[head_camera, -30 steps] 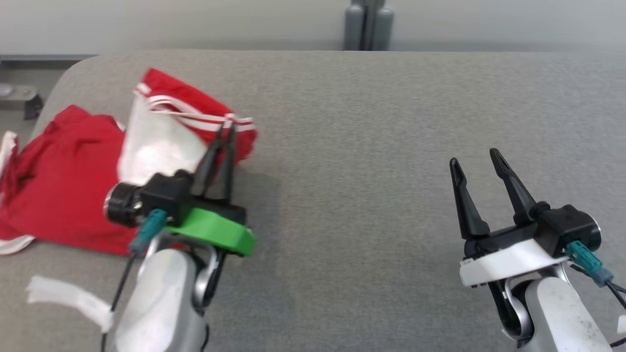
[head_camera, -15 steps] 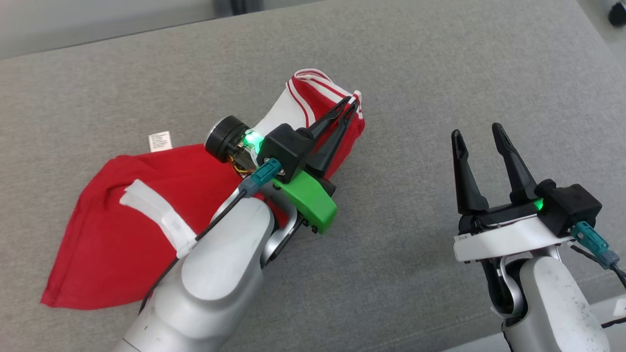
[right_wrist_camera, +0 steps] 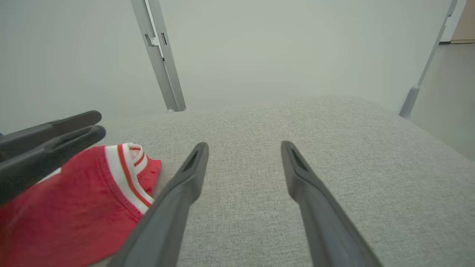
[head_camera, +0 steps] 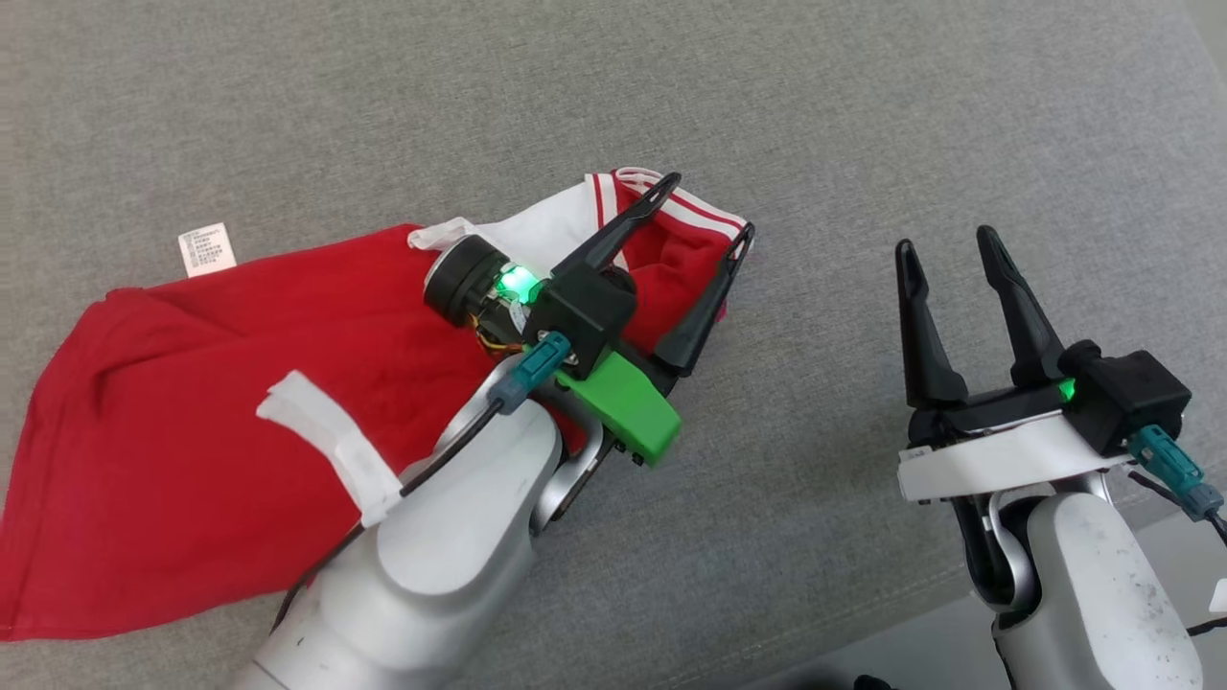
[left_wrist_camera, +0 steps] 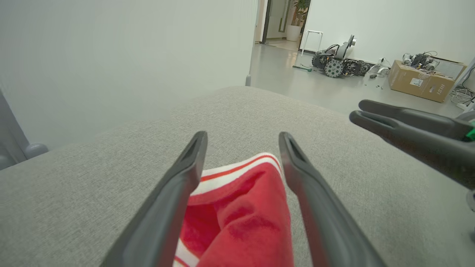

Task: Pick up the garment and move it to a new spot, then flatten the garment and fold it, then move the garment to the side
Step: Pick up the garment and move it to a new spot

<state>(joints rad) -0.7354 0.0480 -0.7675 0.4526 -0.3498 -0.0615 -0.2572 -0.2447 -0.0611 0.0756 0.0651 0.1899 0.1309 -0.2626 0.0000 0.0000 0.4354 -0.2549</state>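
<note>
– Between the spread fingers of the left tool (head_camera: 708, 203), what lay there?
– The striped end of the red garment (head_camera: 240, 383). Its white-and-red band sat just under and between the two fingertips, on the grey cushioned surface (head_camera: 863, 115). The jaws stood wide apart and gripped nothing. Whether the fingers touched the cloth, I could not tell.
– And the rest of the cloth?
– It stretched back from that tool, under its wrist and forearm, as a loose red sheet lying on the surface. A small white label (head_camera: 207, 249) lay at the cloth's edge, well behind the fingertips.
– Where was the right tool (head_camera: 945, 240)?
– Beside the left one and apart from it, fingers pointing roughly the same way. Its jaws were wide open too and empty, with bare grey fabric between and ahead of them. The garment's striped end was near its left side, not touching it.
– Anything on the arm?
– A white strap (head_camera: 331, 446) stuck out beside the left forearm, and a green bracket (head_camera: 628, 407) sat just behind the left tool's fingers.
</note>
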